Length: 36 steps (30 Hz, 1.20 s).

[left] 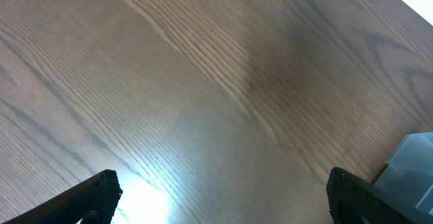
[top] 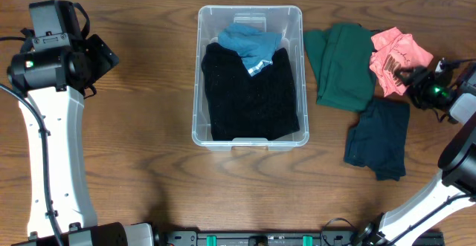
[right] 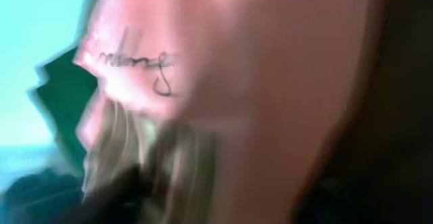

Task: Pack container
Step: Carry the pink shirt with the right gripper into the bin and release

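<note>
The container [top: 196, 75] is a clear plastic bin at the table's middle. It holds a black garment [top: 249, 94] and a blue garment [top: 251, 44] at its far end. My right gripper [top: 407, 76] is on the lower edge of a pink garment with dark script [top: 398, 56]. In the right wrist view this pink garment [right: 270, 82] fills the blurred frame, bunched toward the jaws, which are closing on it. My left gripper [left: 223, 197] is open and empty over bare wood, left of the bin; a corner of the container [left: 413, 170] shows at its right.
A dark green garment [top: 342, 64] lies just right of the bin. A dark teal garment [top: 379, 138] lies in front of it. The left arm [top: 52, 60] stands at the table's left side.
</note>
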Motion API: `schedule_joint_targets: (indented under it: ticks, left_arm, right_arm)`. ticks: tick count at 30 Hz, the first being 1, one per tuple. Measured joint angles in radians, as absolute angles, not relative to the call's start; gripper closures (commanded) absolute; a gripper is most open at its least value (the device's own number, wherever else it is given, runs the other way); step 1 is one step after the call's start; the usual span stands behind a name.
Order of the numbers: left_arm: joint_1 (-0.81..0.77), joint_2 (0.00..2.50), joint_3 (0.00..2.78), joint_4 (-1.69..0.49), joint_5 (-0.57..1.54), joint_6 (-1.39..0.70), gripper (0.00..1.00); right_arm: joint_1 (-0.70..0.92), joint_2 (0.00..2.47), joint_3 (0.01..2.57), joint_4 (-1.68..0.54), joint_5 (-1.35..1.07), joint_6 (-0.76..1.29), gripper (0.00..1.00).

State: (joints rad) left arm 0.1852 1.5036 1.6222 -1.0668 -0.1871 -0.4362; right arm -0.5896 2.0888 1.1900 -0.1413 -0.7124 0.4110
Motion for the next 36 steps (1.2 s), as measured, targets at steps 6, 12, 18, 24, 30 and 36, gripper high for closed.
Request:
schedule_joint_targets:
  ticks: [6,12,18,24,30,36]
  left_arm:
    - [0.185,1.504,1.622,-1.067,-0.187,-0.436,0.02]
    - [0.185,1.504,1.622,-1.067,-0.187,-0.436,0.02]
    - [0.185,1.504,1.622,-1.067,-0.187,-0.436,0.02]
    - [0.185,1.504,1.622,-1.067,-0.187,-0.436,0.02]
    - [0.185,1.504,1.622,-1.066,-0.187,-0.436,0.02]
    - [0.185,1.504,1.622,-1.066,-0.187,-0.436,0.02]
  right_arm:
    - [-0.593,2.095,1.185,-0.159,-0.683,0.427,0.95]
    - [-0.593,2.051,1.172,-0.168,-0.671,0.429,0.99]
    - [-0.591,1.856,1.155,-0.136,-0.716,0.432,0.99]
    - [-0.556,1.609,1.157,0.007,-0.820,0.504,0.99]
    - [-0.413,1.488,1.157,0.242,-0.918,0.635,0.98]
    - [-0.191,1.476,1.157,0.359,-0.970,0.664,0.96]
